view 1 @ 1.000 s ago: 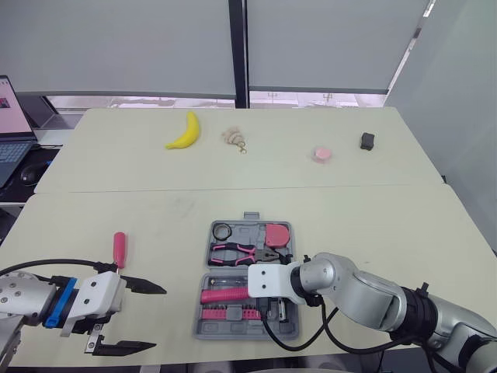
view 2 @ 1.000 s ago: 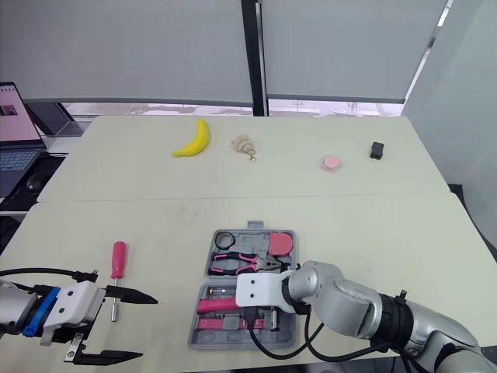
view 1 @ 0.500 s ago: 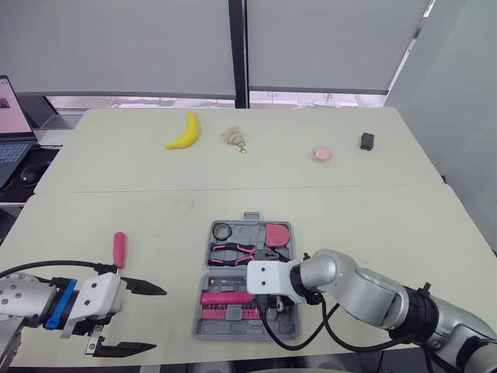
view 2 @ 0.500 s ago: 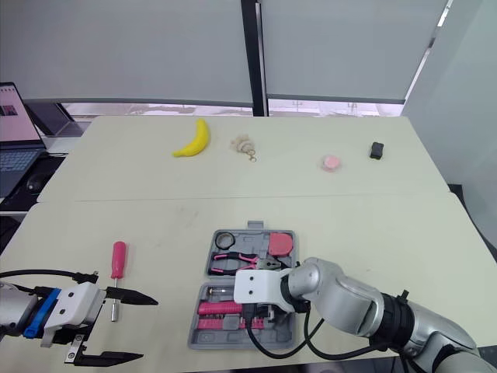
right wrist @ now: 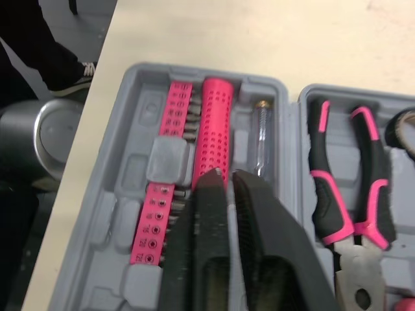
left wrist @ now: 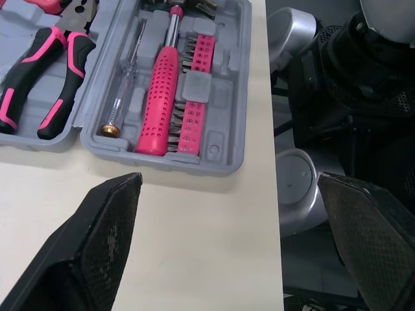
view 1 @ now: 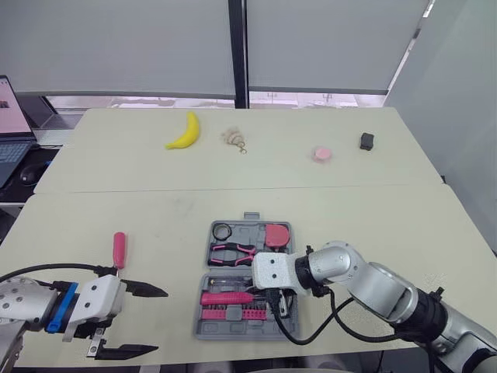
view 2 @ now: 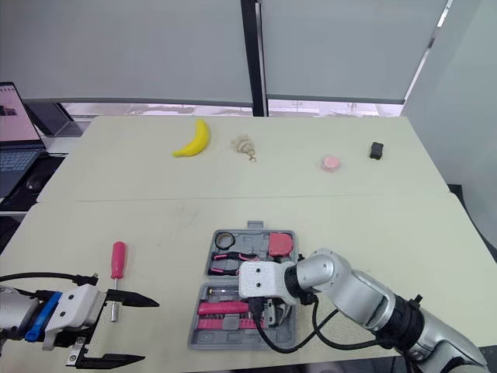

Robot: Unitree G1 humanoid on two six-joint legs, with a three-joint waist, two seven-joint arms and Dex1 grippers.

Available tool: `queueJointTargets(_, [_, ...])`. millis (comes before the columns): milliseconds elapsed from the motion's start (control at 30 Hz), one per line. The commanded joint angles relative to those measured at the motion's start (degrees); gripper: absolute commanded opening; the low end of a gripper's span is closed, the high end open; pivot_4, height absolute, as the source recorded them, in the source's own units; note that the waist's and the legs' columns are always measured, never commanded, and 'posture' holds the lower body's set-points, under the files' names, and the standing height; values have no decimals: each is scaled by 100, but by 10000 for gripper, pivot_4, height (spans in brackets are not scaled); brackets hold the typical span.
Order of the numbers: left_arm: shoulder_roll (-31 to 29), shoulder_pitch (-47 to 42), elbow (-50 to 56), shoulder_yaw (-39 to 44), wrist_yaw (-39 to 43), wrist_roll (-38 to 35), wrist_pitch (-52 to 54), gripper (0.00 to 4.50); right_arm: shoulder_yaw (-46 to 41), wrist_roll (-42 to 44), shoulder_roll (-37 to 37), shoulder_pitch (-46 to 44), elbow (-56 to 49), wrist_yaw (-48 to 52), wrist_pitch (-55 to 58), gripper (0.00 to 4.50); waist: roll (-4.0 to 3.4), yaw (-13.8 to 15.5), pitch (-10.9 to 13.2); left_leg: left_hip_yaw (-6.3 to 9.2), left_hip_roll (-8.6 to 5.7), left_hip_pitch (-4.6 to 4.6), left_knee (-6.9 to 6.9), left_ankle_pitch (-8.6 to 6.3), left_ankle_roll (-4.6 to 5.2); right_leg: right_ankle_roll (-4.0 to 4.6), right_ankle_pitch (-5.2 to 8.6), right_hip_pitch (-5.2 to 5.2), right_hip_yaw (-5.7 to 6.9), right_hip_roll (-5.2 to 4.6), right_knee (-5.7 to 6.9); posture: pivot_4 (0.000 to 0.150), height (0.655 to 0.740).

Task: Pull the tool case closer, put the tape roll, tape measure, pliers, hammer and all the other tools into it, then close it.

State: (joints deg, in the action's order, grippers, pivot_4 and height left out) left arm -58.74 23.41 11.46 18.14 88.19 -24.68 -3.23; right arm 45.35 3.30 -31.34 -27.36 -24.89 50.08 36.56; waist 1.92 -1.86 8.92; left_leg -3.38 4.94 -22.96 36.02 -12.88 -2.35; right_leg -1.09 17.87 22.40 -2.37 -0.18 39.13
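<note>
The tool case (view 1: 233,332) lies open on the near part of the desk (view 1: 373,217), just in front of the robot. In its far half sit the tape roll (view 1: 217,231), the pink tape measure (view 1: 276,233) and the pink-and-black pliers (view 1: 237,251). The near half holds the hammer (right wrist: 215,120) with its pink handle, a row of pink bits (left wrist: 194,91) beside it and a slim clear-handled tester (left wrist: 126,84) on its other side.

The right pincer (right wrist: 227,176) hangs just over the near half of the case, above the head end of the hammer handle. Its two fingers (right wrist: 209,214) are together with only a sliver between them and nothing is gripped.

The left pincer (view 1: 159,320) hovers low over the desk to the left of the case, well apart from it. Its fingers (left wrist: 107,223) are spread wide and empty.

A red-handled screwdriver (view 1: 119,249) lies on the desk outside the case, to its left and just beyond the left pincer.

On the far side of the desk are a banana (view 1: 184,132), a small keychain (view 1: 233,138), a small round pink object (view 1: 322,153) and a small black object (view 1: 367,141). A laptop (view 1: 8,116) stands off the left edge.
</note>
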Motion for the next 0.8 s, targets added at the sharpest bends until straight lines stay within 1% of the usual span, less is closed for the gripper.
queueJointTargets(33, [36,0,95,41,6,-81,-51,45000,74,-207,126,20,130,42,-287,262,1,2,-1,1,0,0,0,0,0,0,0,0,1,1,0,1500,7400])
queueJointTargets(333, [90,-15,160,-5,-40,-77,-7,45000,468,-796,306,201,732,77,-475,262,3,7,-2,0,-1,-1,0,0,0,1,0,-1,0,1,-1,1500,7400])
queueJointTargets(500, [82,-8,279,-9,-87,-91,89,45000,526,-1044,365,325,1034,83,-216,262,14,6,-10,1,1,5,0,0,0,1,0,-6,1,1,0,1500,7400])
queueJointTargets(667, [67,-28,324,-10,-122,-99,151,45000,552,-1132,380,406,1226,171,-57,262,25,4,-26,0,11,15,0,0,0,5,-1,-9,1,7,0,1500,7400])
queueJointTargets(800, [104,-55,342,15,-188,-162,279,45000,271,-979,459,451,997,183,-557,262,32,7,-32,0,16,20,0,0,0,18,4,-7,2,9,0,1500,7400])
